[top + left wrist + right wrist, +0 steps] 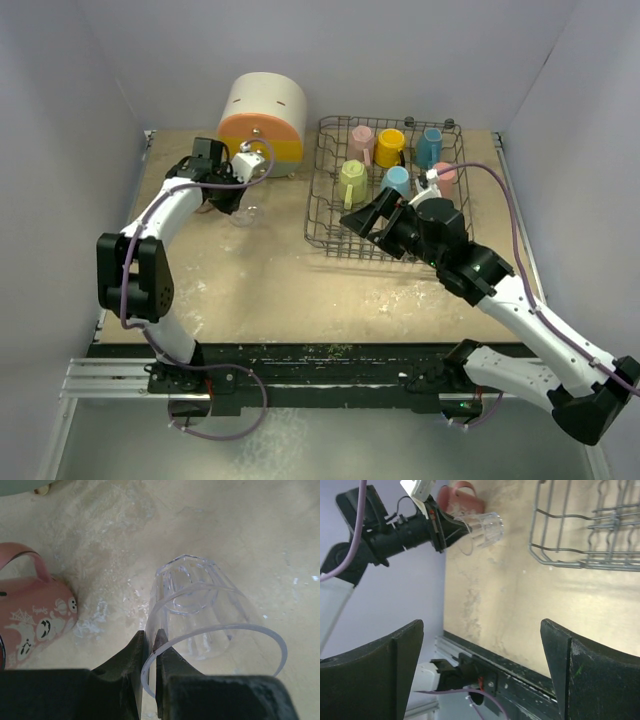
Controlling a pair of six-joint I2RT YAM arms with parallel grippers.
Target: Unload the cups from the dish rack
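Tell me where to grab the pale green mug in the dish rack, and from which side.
Probably best to pinch the handle of the pale green mug, which juts toward the near edge of the dish rack. Come down from the near side, where the open right gripper hangs; the pink mug and yellow mug crowd its far side.

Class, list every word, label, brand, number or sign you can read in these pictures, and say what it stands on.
No text is readable in any view.
pink patterned mug: a tiny word beside the spider web and ghost faces, too blurred to read.
clear glass tumbler, dish rack, cream cabinet: no lettering visible.
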